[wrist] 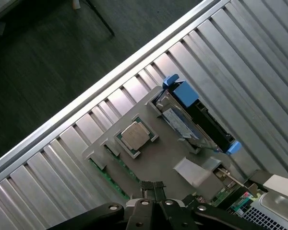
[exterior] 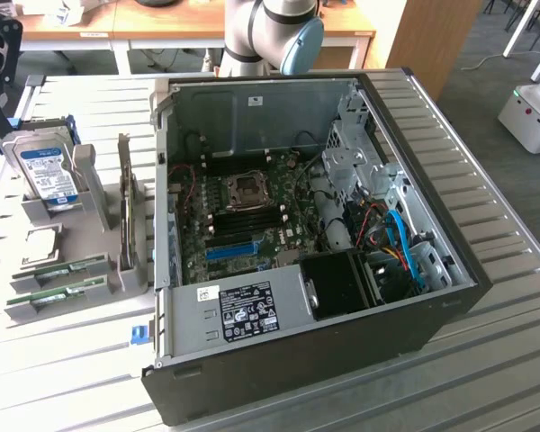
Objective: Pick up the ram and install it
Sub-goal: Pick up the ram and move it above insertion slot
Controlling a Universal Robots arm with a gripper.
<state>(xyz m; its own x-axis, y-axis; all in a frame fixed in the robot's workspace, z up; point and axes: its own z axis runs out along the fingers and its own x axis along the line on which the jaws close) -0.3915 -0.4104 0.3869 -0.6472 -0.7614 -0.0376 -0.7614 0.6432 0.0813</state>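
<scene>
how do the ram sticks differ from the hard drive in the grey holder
The ram sticks are long, thin green boards; the hard drive is a wide silver block with a blue-white label. The ram sticks lie low in their slots; the hard drive stands tall on edge. Both sit in the grey holder.

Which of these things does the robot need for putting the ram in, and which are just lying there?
For the job:
- the ram sticks, lying in the grey holder
- the open computer case
- the gripper, jaws shut

Just lying about:
- the hard drive
- the square processor chip
- the upright card
</scene>
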